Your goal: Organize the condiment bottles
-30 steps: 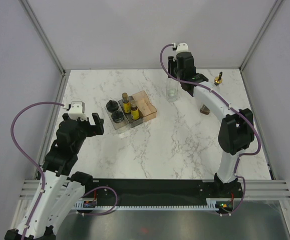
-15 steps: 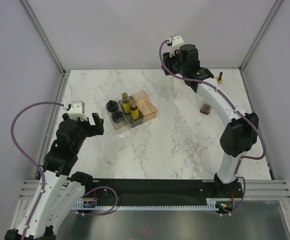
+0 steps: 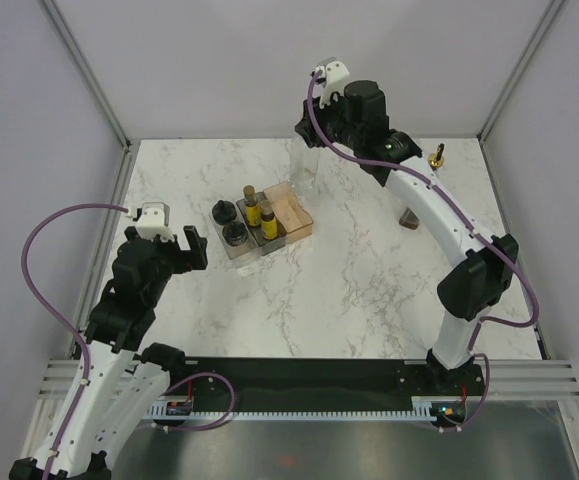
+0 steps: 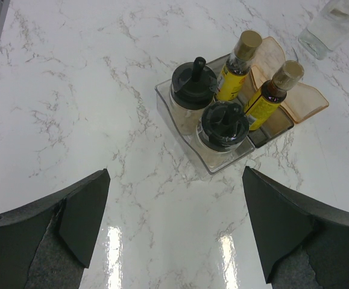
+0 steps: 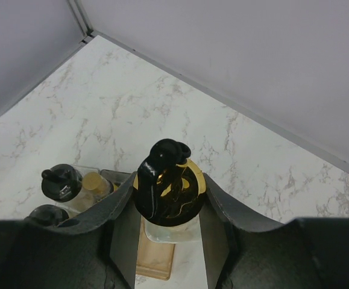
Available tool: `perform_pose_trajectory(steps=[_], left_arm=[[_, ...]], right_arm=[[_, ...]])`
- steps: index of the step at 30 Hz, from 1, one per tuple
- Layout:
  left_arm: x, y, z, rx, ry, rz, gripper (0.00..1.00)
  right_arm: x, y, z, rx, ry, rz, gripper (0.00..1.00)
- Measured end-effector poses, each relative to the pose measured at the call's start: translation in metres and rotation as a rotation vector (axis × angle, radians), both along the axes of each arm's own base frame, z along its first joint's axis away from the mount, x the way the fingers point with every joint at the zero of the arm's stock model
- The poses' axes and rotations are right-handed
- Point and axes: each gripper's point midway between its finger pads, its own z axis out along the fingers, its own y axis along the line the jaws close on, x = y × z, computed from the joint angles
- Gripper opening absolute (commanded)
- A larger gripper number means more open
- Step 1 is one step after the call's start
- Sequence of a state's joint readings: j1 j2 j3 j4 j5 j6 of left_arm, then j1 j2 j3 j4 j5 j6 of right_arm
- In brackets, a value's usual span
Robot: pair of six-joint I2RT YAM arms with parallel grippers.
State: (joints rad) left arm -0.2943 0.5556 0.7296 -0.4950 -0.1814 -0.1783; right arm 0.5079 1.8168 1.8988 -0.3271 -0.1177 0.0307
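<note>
My right gripper (image 3: 316,132) is shut on a tall clear bottle (image 3: 307,168) with a gold pourer and holds it in the air just behind the bins. In the right wrist view the gripper (image 5: 169,208) clamps the bottle's neck under its gold-and-black top (image 5: 169,188). The second tall bottle (image 3: 436,158) stands at the back right. Two black-lidded jars (image 4: 193,90) (image 4: 223,123) sit in the clear bin (image 4: 180,129). Two yellow bottles (image 4: 237,66) (image 4: 276,90) stand in the grey bin beside it. My left gripper (image 4: 175,176) is open and empty, to the left of the bins.
An orange bin (image 3: 289,210) sits at the right end of the row, and shows under the held bottle in the right wrist view (image 5: 156,260). The small brown patch at the right is dark liquid in the base of the second tall bottle. Walls close the table at the back and sides.
My right arm has lifted the tall clear bottle off the table and carried it left towards the bins. The left arm has not moved.
</note>
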Motion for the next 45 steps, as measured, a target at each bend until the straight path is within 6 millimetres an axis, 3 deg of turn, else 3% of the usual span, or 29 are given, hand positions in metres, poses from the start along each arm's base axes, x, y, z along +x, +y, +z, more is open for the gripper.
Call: perform_pose_trajectory(steps=[4, 7, 19, 41, 43, 44, 45], left_arm=[[0.0, 0.0, 0.0, 0.0, 0.0, 0.0, 1.0], [0.0, 0.0, 0.0, 0.0, 0.0, 0.0, 1.0], [0.0, 0.0, 0.0, 0.0, 0.0, 0.0, 1.0], [0.0, 0.0, -0.001, 0.001, 0.003, 0.0, 1.0], [0.0, 0.0, -0.001, 0.001, 0.003, 0.0, 1.0], [0.0, 0.0, -0.001, 0.001, 0.003, 0.0, 1.0], [0.0, 0.0, -0.001, 0.001, 0.003, 0.0, 1.0]], right_arm=[[-0.007, 0.018, 0.015, 0.026, -0.02, 0.03, 0.0], [-0.009, 0.028, 0.015, 0.033, -0.017, 0.043, 0.0], [0.003, 0.052, -0.045, -0.031, 0.079, 0.04, 0.0], [0.028, 0.072, -0.094, -0.055, 0.117, -0.002, 0.0], [0.029, 0.072, -0.096, -0.058, 0.117, -0.001, 0.06], [0.029, 0.072, -0.096, -0.059, 0.117, 0.001, 0.13], [0.028, 0.072, -0.096, -0.06, 0.116, 0.003, 0.29]])
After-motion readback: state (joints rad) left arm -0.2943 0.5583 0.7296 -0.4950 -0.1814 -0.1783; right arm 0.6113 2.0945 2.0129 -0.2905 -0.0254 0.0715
